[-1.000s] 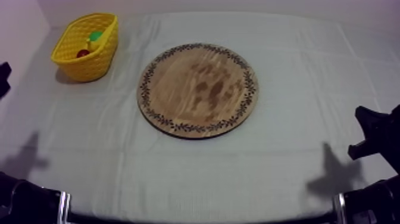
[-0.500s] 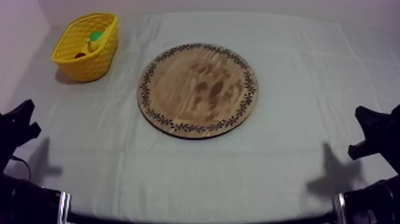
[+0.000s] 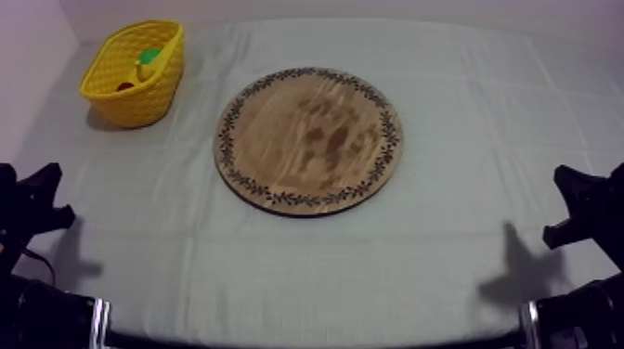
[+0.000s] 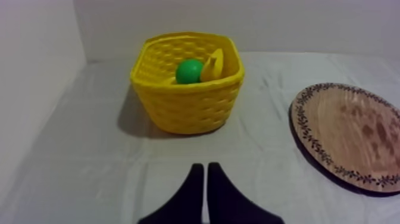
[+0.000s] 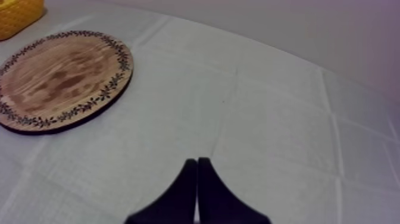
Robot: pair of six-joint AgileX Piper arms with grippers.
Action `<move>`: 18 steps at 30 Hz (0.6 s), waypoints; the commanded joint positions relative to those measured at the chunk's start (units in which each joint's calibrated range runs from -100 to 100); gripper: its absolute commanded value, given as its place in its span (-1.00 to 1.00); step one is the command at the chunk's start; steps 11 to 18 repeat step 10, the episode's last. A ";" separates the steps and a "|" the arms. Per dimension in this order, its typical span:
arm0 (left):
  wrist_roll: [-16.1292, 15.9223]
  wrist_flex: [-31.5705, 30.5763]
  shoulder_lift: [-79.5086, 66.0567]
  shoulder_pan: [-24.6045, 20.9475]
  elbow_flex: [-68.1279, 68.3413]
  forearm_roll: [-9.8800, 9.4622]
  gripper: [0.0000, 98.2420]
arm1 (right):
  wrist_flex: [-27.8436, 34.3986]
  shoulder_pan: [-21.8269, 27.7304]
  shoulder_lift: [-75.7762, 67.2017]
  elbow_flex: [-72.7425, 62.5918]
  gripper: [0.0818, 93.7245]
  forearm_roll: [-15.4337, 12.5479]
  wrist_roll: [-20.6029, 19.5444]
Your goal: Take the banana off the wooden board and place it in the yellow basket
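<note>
My left gripper [image 4: 206, 168] and right gripper [image 5: 197, 161] are both pressed into narrow wedges over creased cloth [image 5: 268, 119]. The smooth curved banana [image 4: 213, 64] lies in the woven yellow basket [image 4: 187, 101], far left, beside a round green fruit [image 4: 190, 71]; the grainy wooden board [image 3: 309, 139] sits rightward.

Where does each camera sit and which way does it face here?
Top view: above the table, slanting down on the wooden board and yellow basket; left arm and right arm at its lower sides.
Left wrist view: on the left arm, low, facing the basket; its own left claw shows, shut.
Right wrist view: on the right arm, low, facing bare cloth beside the board; its own right claw shows, shut.
Shared: all three show board and basket.
</note>
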 commanded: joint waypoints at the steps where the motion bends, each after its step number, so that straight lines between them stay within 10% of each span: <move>1: -0.36 -0.01 0.00 0.03 0.05 0.10 -1.00 | 0.00 0.00 0.00 -0.03 -0.99 0.02 -0.01; 18: -1.42 -0.08 0.00 0.07 0.08 0.21 -1.00 | 0.00 0.00 0.00 -0.03 -0.99 0.02 -0.01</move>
